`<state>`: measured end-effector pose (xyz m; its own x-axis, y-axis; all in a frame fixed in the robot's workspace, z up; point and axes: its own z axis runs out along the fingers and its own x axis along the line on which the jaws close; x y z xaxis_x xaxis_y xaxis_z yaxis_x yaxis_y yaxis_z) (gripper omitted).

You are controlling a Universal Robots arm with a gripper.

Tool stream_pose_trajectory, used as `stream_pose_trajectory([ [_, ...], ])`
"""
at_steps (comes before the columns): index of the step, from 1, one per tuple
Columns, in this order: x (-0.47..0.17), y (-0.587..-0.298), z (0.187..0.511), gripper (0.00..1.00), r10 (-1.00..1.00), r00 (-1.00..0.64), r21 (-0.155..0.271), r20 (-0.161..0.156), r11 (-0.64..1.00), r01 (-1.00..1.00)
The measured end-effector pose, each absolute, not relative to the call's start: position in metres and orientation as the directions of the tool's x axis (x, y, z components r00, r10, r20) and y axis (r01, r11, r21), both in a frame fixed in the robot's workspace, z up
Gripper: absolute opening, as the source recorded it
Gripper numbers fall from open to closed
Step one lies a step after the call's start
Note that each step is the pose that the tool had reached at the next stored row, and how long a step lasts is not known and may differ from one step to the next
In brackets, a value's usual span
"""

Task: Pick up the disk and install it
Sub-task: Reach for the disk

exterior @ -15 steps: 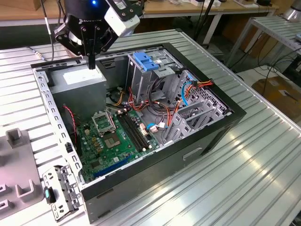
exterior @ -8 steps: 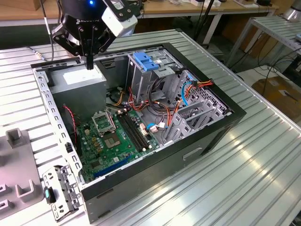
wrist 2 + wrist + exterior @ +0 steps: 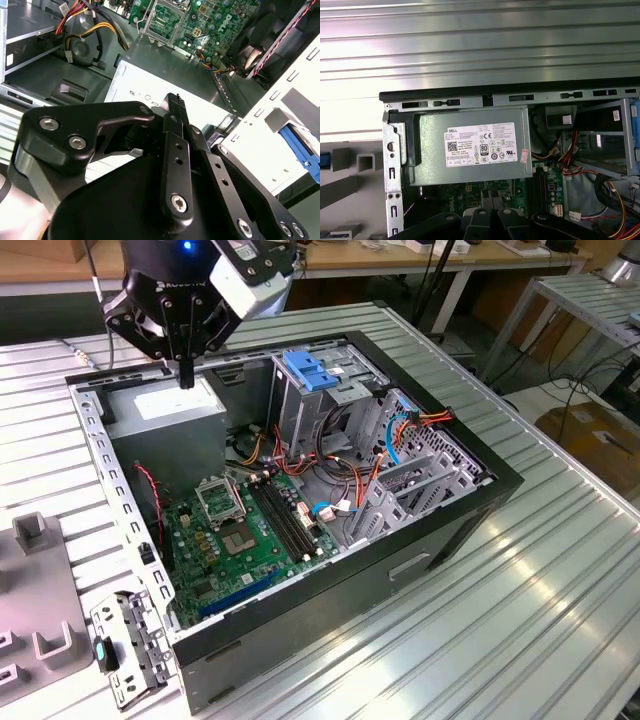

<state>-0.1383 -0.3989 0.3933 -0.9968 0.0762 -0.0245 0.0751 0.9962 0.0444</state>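
Claw [image 3: 185, 378] clenched, holding nothing, just above the power supply [image 3: 168, 408]. The disk [image 3: 299, 142] sits in the fixture [image 3: 255, 150] beside the power supply, outside the case [image 3: 400, 570].

Gripper [image 3: 175, 102] hung just over the grey power supply [image 3: 200, 75], fingertips pressed together above its white sticker [image 3: 142, 87]. Green motherboard [image 3: 200, 17] sat beyond, with a fan [image 3: 260, 35] next to it. Off to the side, a blue plastic piece [image 3: 301, 146] sat in a pale metal bracket [image 3: 260, 150].
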Motion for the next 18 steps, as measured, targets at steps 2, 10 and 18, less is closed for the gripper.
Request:
stream_pose_trajectory([
  [2,-0.140,-0.399,0.393,0.11,0.076,-0.997,0.044,-0.024,0.996,0.075],
  [10,-0.146,-0.399,0.393,0.11,0.076,-0.997,0.044,-0.024,0.996,0.075],
  [18,-0.151,-0.399,0.393,0.11,0.076,-0.997,0.044,-0.024,0.996,0.075],
])
